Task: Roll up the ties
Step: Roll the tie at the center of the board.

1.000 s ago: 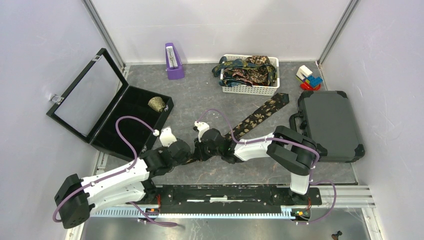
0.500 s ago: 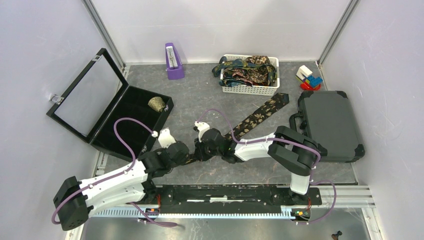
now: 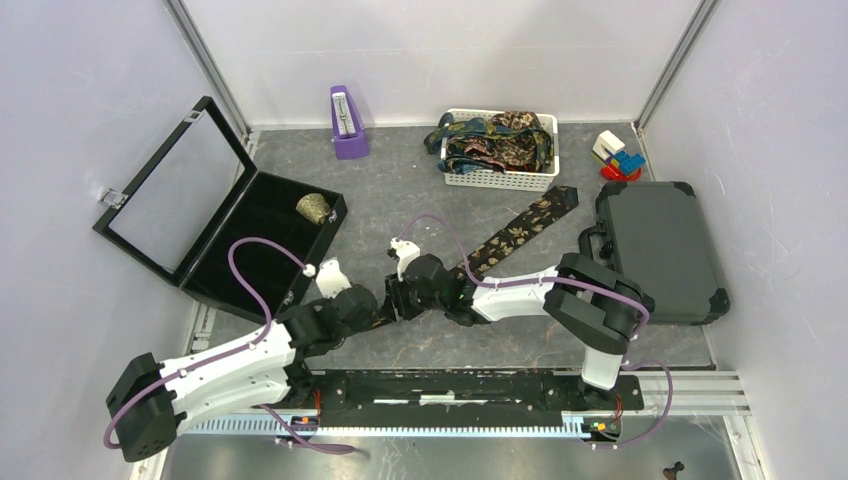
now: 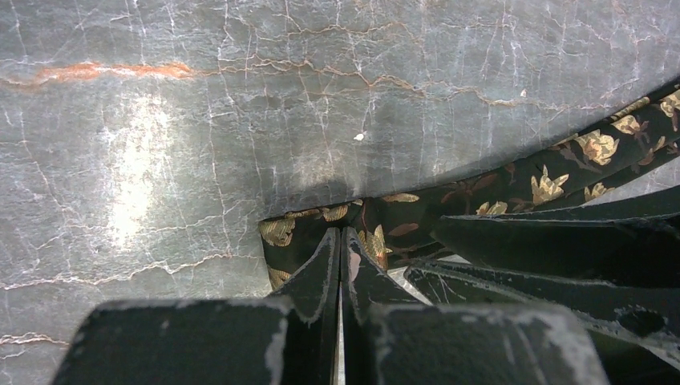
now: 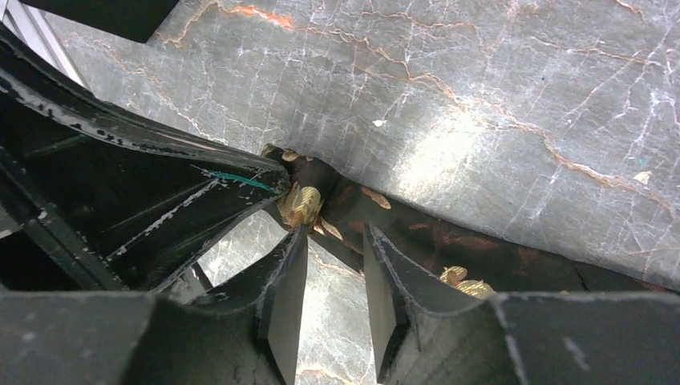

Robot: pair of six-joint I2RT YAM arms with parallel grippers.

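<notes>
A dark tie (image 3: 520, 228) with gold leaf print lies diagonally on the grey table, its wide point near the basket and its narrow end down between my two grippers. My left gripper (image 3: 374, 312) is shut, its tips (image 4: 341, 234) pinching the folded narrow end of the tie (image 4: 553, 180). My right gripper (image 3: 394, 300) faces it from the right. Its jaws (image 5: 335, 237) stand apart with bare table between them, and the tie (image 5: 449, 241) runs just past the fingertips. More ties (image 3: 495, 140) are heaped in a white basket (image 3: 500, 181).
An open black box (image 3: 255, 215) at the left holds a rolled gold-brown bundle (image 3: 314, 208). A grey hard case (image 3: 655, 250) lies at the right, toy blocks (image 3: 618, 155) behind it, and a purple object (image 3: 347, 125) stands at the back.
My left gripper has closed on the tie's narrow end. My right gripper has opened its jaws and let go of the tie. Both arms have barely shifted.
</notes>
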